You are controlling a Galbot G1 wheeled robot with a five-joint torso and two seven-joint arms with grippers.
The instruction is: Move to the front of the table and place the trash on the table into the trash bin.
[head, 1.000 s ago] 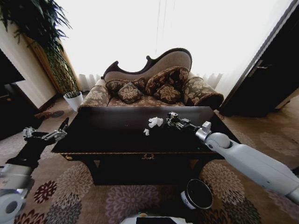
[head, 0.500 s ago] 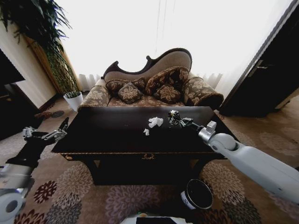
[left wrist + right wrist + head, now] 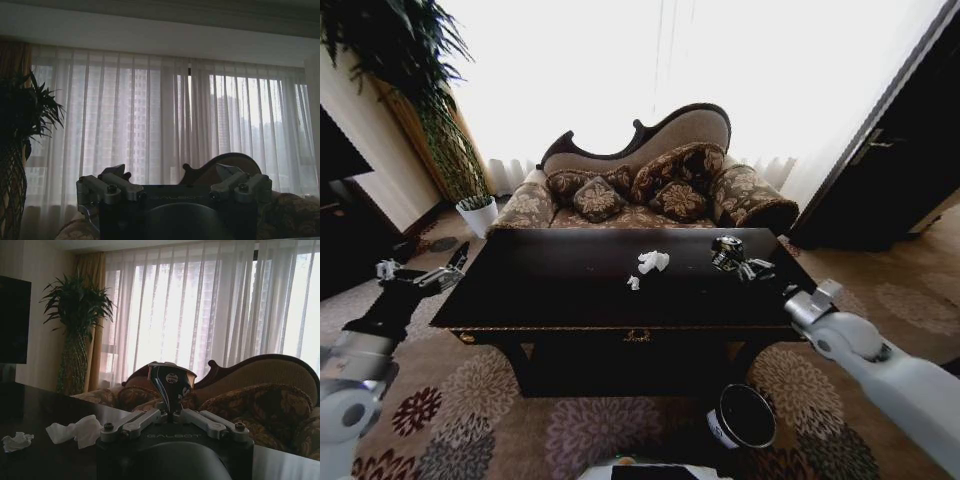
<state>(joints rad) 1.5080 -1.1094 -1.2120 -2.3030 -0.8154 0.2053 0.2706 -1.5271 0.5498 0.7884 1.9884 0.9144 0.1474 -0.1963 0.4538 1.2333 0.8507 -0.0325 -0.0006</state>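
The right gripper point(image 3: 728, 253), above the glossy black table's point(image 3: 560, 290) right half, is clamped on a dark shiny crumpled wrapper point(image 3: 169, 382). Two crumpled white paper wads point(image 3: 653, 261) lie mid-table. The left gripper point(image 3: 448, 272), fingers spread, hangs off the table's left end. The round black trash bin point(image 3: 741, 416) stands on the floor in front.

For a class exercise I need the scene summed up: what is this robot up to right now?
The right gripper holds a dark shiny wrapper pinched in its fingers, lifted above the right part of the black table. A crumpled white paper wad and a tiny white bit lie on the table. The trash bin stands on the carpet before the table. The left gripper waits off the table's left end.
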